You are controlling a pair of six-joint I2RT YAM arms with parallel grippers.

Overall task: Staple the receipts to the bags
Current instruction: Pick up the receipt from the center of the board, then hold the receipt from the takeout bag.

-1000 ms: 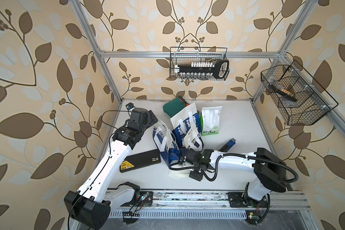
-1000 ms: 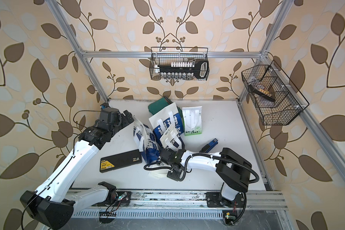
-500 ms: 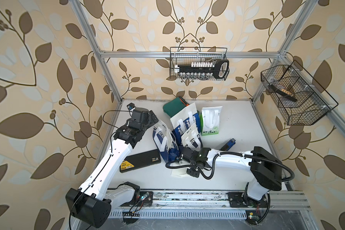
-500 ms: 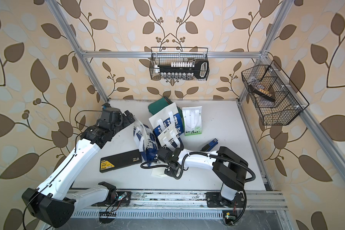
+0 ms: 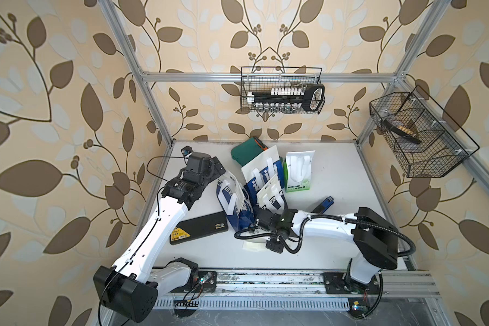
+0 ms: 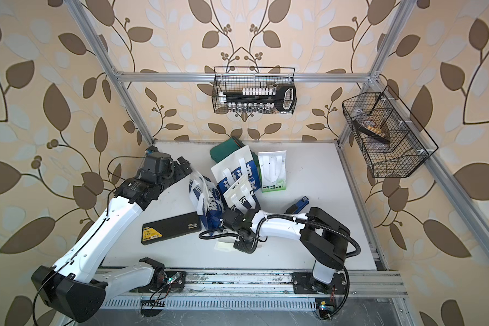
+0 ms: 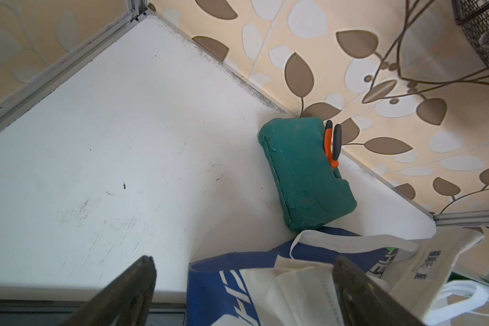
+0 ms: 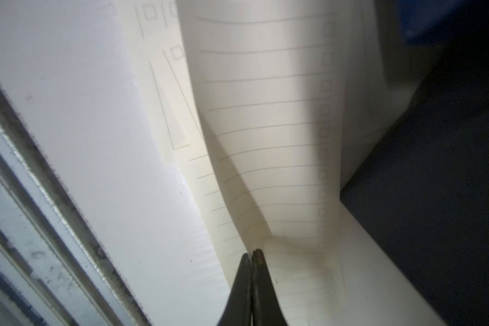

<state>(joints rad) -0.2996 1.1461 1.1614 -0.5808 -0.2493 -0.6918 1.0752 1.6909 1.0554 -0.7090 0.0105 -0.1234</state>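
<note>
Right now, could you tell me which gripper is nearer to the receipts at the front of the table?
Right. The right gripper is shut on one receipt at its edge, and the paper curls upward. The left gripper hangs open by a navy bag farther back, touching no receipt.

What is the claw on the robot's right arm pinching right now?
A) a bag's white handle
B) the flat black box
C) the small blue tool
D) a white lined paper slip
D: in the right wrist view the right gripper has its jaws pressed together on the edge of a receipt, whose lined paper curls up from the pinch.
</note>
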